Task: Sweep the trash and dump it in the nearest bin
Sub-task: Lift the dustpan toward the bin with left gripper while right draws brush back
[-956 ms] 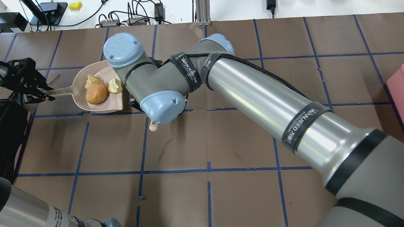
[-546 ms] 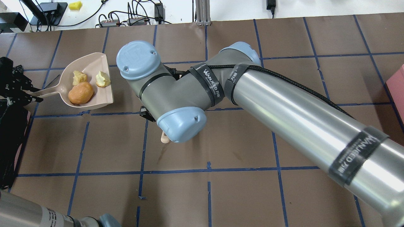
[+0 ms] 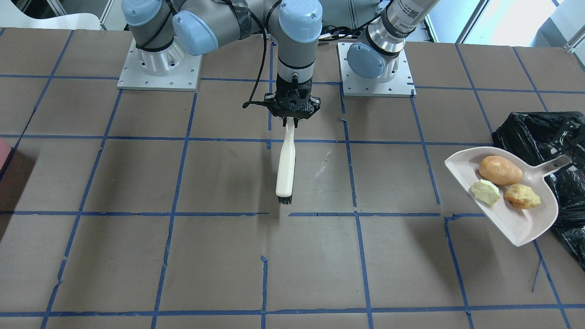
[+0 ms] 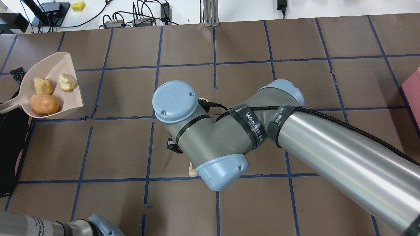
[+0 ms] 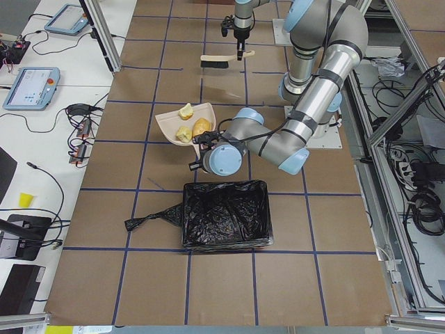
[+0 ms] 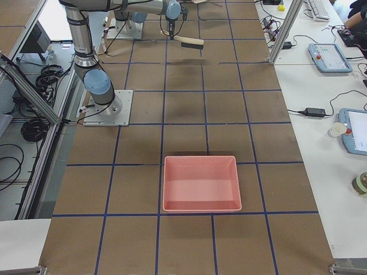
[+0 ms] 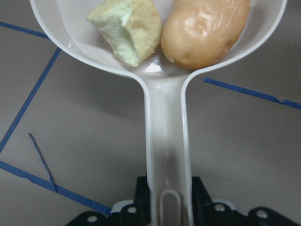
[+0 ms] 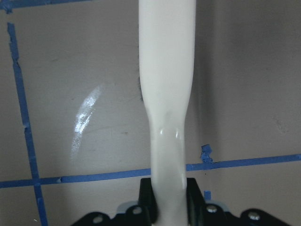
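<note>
Left gripper clamped the dustpan handle; right gripper clamped the brush.
Loose trash just beyond the claw looked roll-prone.

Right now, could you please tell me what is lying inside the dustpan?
The dustpan holds a tan-orange potato-like lump, a pale yellow-green scrap and an orange scrap. Anything beneath them is covered.

My dustpan was way over by the table's left edge, potato lump and two smaller scraps sitting in it. My right arm sprawled across the middle, brush tip poking out underneath.
</note>
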